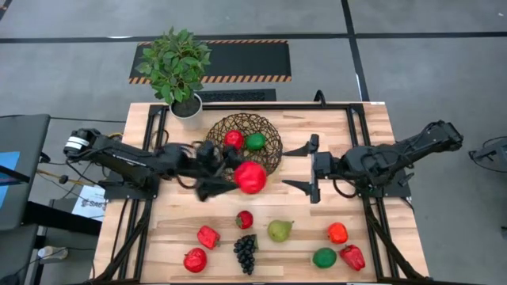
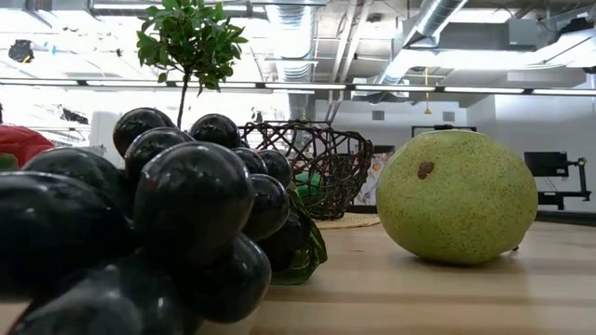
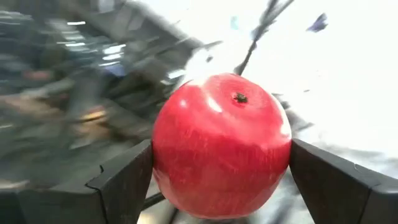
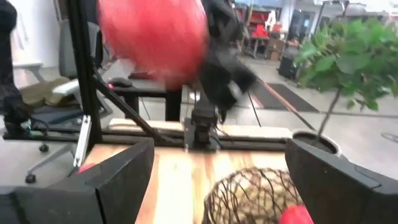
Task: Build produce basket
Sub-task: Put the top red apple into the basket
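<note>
The basket (image 1: 244, 144), dark woven wire on a tan base, stands at the table's middle far side. A red piece (image 1: 234, 139) and a green piece (image 1: 255, 142) lie in it. My left gripper (image 1: 240, 176) is shut on a red apple (image 1: 250, 177) high above the basket's near rim. My right gripper (image 1: 296, 168) hovers open to the right of the basket with nothing between its fingers. More produce lies along the near edge: a strawberry (image 1: 245, 219), a grape bunch (image 1: 245, 252), a pear (image 1: 279, 230), and red, orange and green pieces. My left gripper pinches the red apple by its two opposite sides (image 3: 163, 168) between its two fingers (image 3: 124, 180). The fingers come from the table's left, slanting a little upward. The apple is lifted clear of the table, its stem dimple (image 3: 239, 98) turned toward the wrist camera.
A white pot with a green leafy plant (image 1: 184, 67) stands at the far left corner, close to the basket. Black frame rails (image 1: 150, 142) run along both sides of the wooden table. Bare wood (image 1: 277, 202) lies between the basket and the near row of produce.
</note>
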`<action>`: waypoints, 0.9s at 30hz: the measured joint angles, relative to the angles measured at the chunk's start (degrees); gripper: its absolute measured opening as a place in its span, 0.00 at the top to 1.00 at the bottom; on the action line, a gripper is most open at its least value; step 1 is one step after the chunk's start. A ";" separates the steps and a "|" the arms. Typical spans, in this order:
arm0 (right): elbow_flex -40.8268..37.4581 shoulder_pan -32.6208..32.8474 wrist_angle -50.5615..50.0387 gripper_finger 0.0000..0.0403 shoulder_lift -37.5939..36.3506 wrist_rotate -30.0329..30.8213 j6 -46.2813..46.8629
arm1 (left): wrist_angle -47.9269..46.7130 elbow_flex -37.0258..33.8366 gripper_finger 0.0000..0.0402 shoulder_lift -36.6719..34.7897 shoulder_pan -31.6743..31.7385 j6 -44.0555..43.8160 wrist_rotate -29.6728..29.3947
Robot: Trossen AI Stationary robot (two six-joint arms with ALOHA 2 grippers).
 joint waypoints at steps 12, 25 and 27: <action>0.01 1.07 -3.99 0.06 -0.27 1.39 2.51 | 14.22 0.00 0.17 -6.07 -1.77 -7.62 34.68; -0.01 0.75 -5.59 0.06 1.10 1.02 4.33 | -1.80 -0.02 0.17 -6.94 -3.42 -0.40 40.91; -0.01 0.75 -5.53 0.06 1.11 1.02 4.40 | -14.60 -0.01 0.17 -7.84 -2.69 7.37 37.85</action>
